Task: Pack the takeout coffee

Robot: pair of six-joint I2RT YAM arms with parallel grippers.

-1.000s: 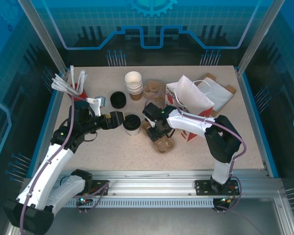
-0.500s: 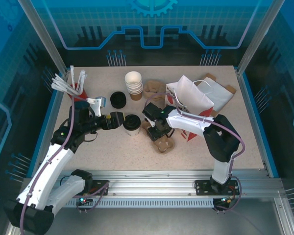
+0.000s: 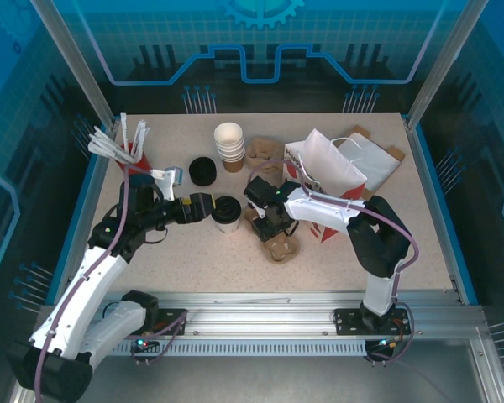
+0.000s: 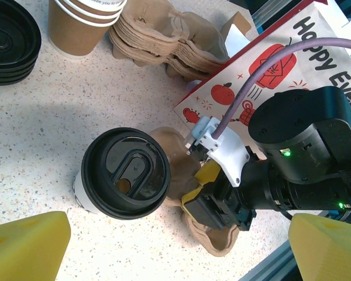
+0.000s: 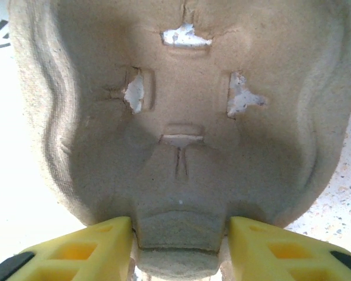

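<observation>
Takeout coffee untouched before wide-open left jaws; right jaws closing on carrier.

The right tool has stayed in place on the cup carrier.

From my feed I see a beige speckled table with a blue rim down its sides and a silver slotted rail along the near edge. Two slanted metal posts rise from the far corners, and behind them a translucent blue back wall carries a grid pattern, bright outline shapes and a gear emblem at top centre; similar blue side panels close in left and right. Light is bright and even, with soft shadows on the tabletop.
</observation>
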